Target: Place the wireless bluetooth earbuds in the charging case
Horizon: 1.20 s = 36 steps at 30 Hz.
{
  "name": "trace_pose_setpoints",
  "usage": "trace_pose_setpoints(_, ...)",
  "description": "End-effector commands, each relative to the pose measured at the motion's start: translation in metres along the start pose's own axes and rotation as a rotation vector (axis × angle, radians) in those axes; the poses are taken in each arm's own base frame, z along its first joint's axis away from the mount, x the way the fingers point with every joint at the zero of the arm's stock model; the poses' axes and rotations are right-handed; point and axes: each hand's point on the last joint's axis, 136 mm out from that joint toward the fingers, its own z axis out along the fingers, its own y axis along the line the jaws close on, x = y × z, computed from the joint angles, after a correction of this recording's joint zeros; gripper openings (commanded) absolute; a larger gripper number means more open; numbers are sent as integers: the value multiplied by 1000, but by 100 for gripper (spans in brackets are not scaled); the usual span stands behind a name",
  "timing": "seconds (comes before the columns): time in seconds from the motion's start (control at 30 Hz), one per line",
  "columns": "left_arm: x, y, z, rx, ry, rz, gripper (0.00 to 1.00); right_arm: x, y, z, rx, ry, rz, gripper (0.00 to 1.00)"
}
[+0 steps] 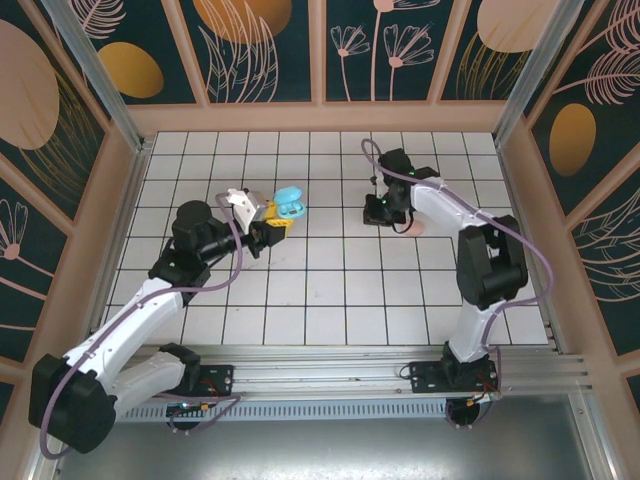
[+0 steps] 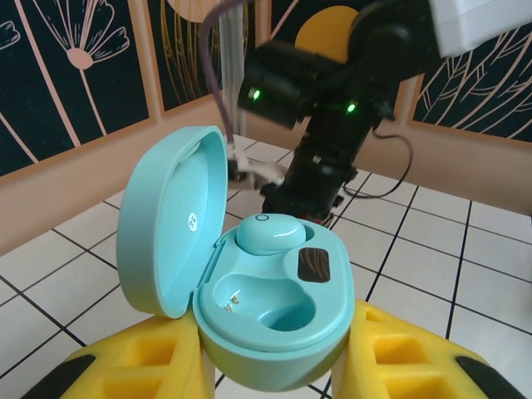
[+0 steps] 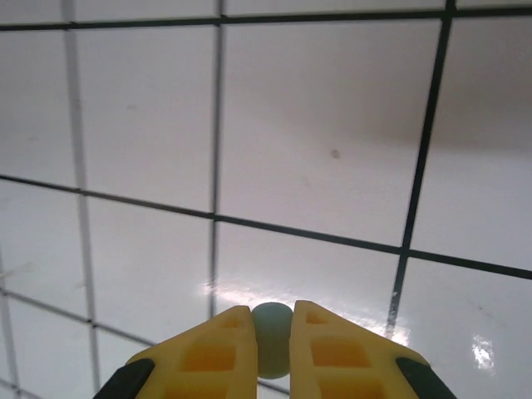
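Note:
My left gripper (image 2: 278, 370) is shut on the body of a light teal charging case (image 2: 287, 345), held above the tiles with its lid (image 2: 166, 224) swung open to the left. One teal earbud (image 2: 270, 233) sits in the far slot, and the near slot (image 2: 278, 303) is empty. In the top view the case (image 1: 288, 203) is left of centre, just past the left gripper (image 1: 270, 229). My right gripper (image 3: 271, 314) is shut on a small pale teal earbud (image 3: 272, 349), close above the glossy tiles. The right gripper (image 1: 385, 212) points down at the centre-right of the table.
A pale pink object (image 1: 415, 229) lies partly hidden under the right arm (image 1: 440, 205). In the left wrist view the right arm (image 2: 324, 125) looms just beyond the case. Wooden walls (image 1: 320, 117) fence the white tiled table (image 1: 330, 290).

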Motion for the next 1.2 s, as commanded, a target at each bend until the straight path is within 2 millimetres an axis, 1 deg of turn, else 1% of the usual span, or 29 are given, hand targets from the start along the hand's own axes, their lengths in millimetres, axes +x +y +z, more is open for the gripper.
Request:
trace_pose_setpoints(0.0,-31,-1,7,36,-86,53,21,-16,25,-45,-103,-104,49,12)
trace_pose_setpoints(0.13,-42,6,20,52,-109,57,20,-27,45,-85,-161,-203,79,12)
trace_pose_setpoints(0.27,-45,15,28,25,-126,78,21,-33,75,-116,-218,-278,57,12)
trace_pose_setpoints(0.33,-42,18,30,22,-126,83,21,-34,92,-126,-234,-300,25,12)
trace_pose_setpoints(0.4,-42,18,33,28,-130,86,21,-34,114,-138,-260,-317,-11,12)
trace_pose_setpoints(0.5,-39,18,34,36,-132,88,21,-34,142,-154,-307,-340,-54,11)
trace_pose_setpoints(0.57,-35,18,35,41,-128,89,21,-37,154,-165,-339,-360,-70,11)
trace_pose_setpoints(0.63,-32,17,36,47,-129,91,21,-33,165,-170,-366,-356,-89,11)
trace_pose_setpoints(0.7,-32,17,36,42,-139,89,21,-28,168,-174,-388,-346,-82,11)
trace_pose_setpoints(0.77,-33,18,36,37,-145,87,20,-23,167,-177,-400,-346,-66,11)
trace_pose_setpoints(1.0,-34,19,39,47,-147,92,20,-13,173,-197,-479,-382,-47,11)
trace_pose_setpoints(1.13,-32,18,41,62,-146,86,20,-11,183,-211,-541,-405,-57,11)
trace_pose_setpoints(1.17,-31,18,42,64,-144,87,20,-10,186,-212,-552,-404,-61,11)
